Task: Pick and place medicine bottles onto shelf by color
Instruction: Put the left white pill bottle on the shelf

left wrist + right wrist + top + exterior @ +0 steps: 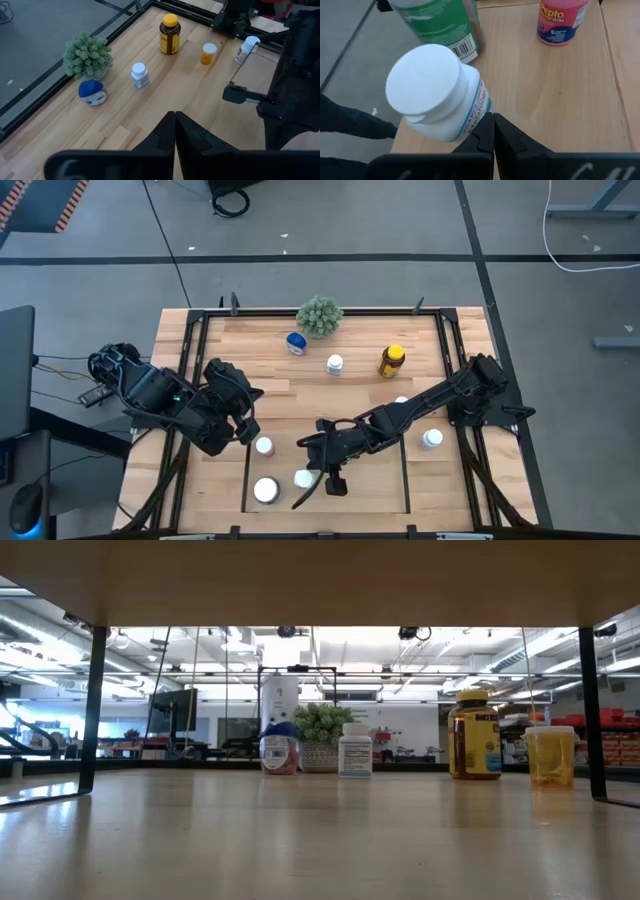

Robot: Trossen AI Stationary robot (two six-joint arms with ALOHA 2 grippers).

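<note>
Medicine bottles are split between the shelf (326, 511) and the open tabletop (470, 340). Three white-capped ones stand in the shelf's left part: one far (264, 446), one near-left (265, 490), one (303, 478) just beside the right claw (333, 480). In the right wrist view that white bottle (437, 95) sits tilted left at the claw tips, whose fingers (479, 142) look pressed together; a green bottle (440, 22) and a pink bottle (562, 20) stand beyond. Right arm stretches from the right edge across the shelf.

Left claw (240, 420) hovers just left of the shelf, fingers (165, 135) together, holding nothing.

On the far tabletop: blue bottle (296, 342) near the green plant ball (319, 317), small white bottle (334, 364), amber bottle with yellow cap (392, 360). Another white-capped bottle (432, 439) stands right of the shelf, and a small yellow one (208, 53) shows by the right arm.
</note>
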